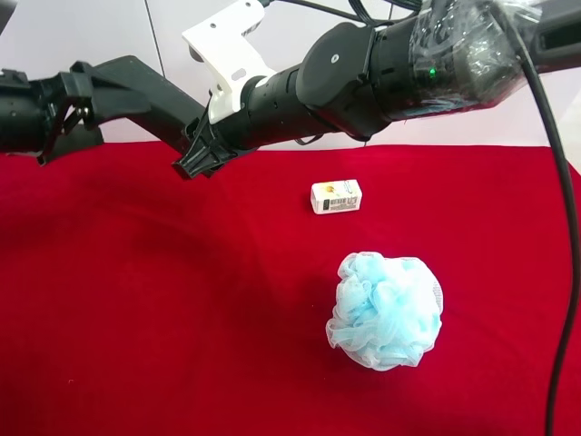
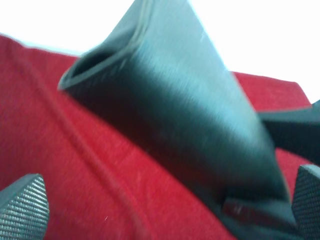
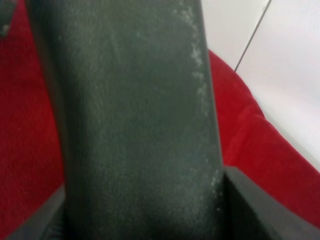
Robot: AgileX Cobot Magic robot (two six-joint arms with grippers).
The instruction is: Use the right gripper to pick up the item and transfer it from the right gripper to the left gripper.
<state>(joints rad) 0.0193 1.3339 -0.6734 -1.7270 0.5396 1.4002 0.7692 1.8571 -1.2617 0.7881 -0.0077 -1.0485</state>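
Observation:
The item (image 1: 136, 84), a long dark blackish-green case, is held in the air over the back left of the red cloth. My right gripper (image 1: 201, 153), on the plastic-wrapped arm with the white bracket, is shut on one end of it. In the right wrist view the case (image 3: 135, 115) fills the frame between the right gripper's (image 3: 145, 222) jaws. My left gripper (image 1: 54, 120) is at the case's other end. In the left wrist view the case (image 2: 170, 110) lies between the textured fingertips (image 2: 22, 210) of the left gripper (image 2: 165, 205), which stand wide apart and do not touch it.
A small white printed box (image 1: 337, 196) lies on the red cloth (image 1: 136, 300) right of centre. A pale blue mesh bath puff (image 1: 386, 311) sits nearer the front. A black cable (image 1: 567, 236) hangs down the right edge. A white wall stands behind.

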